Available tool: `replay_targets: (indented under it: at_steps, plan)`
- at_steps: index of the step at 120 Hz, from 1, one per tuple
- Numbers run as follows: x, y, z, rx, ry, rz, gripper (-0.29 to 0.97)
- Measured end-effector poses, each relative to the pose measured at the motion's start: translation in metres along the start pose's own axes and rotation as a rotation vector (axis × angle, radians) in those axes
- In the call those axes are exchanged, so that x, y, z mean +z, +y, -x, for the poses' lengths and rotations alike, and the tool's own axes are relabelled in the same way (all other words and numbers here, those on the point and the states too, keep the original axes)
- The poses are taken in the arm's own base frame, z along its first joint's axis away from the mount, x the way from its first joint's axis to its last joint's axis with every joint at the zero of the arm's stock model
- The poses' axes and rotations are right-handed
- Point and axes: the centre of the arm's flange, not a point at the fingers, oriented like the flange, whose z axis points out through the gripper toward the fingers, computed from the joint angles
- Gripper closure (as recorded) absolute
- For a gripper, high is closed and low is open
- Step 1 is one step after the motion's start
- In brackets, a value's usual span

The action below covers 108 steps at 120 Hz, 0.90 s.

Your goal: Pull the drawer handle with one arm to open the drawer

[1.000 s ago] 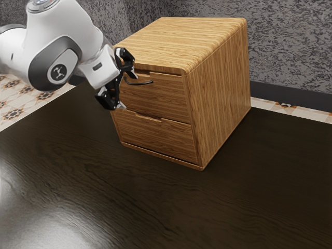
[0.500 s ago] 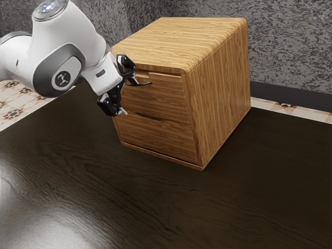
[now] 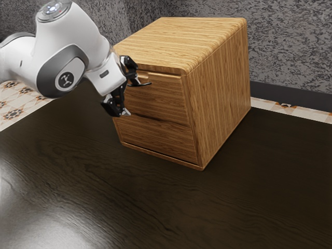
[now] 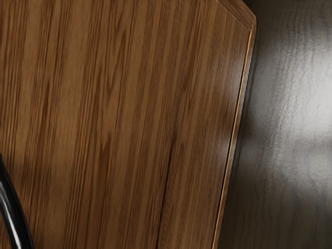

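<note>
A wooden cabinet (image 3: 207, 57) with two drawers stands on the dark table (image 3: 155, 207). The upper drawer (image 3: 161, 98) carries a thin black handle (image 3: 144, 83) and stands slightly out from the cabinet front. My black gripper (image 3: 127, 91) is at the exterior view's left end of that handle, close against the drawer front. It is open, one finger above the handle and one below, and the handle's left end is hidden behind the hand. In the wrist view the handle (image 4: 11, 207) is a dark curved bar over the wood grain of the drawer front (image 4: 114, 114).
The lower drawer (image 3: 158, 136) sits shut beneath the upper one. The cabinet's edge (image 4: 234, 135) meets the dark table (image 4: 290, 135) in the wrist view. A grey wall (image 3: 290, 36) rises behind, and patterned floor tiles (image 3: 21, 101) lie past the table's left edge.
My hand has moved toward the exterior view's right and slightly down, closing in on the drawer front. More of the handle's left end is now covered. The drawer has come out slightly.
</note>
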Motion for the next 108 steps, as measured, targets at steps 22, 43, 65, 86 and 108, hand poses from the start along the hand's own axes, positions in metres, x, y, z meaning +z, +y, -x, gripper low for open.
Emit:
replay_targets:
  at_steps: [22, 43, 65, 86, 108]
  plan:
    - [0.009, -0.002, 0.002, -0.008, 0.0, 0.006, 0.0]
    - [0.011, 0.0, 0.001, -0.014, -0.002, 0.01, 0.0]
    - [0.013, 0.001, 0.0, -0.019, -0.008, 0.011, -0.01]
    - [0.017, 0.006, 0.001, -0.024, -0.015, 0.024, 0.0]
    - [0.014, 0.013, 0.007, -0.034, -0.022, 0.028, 0.08]
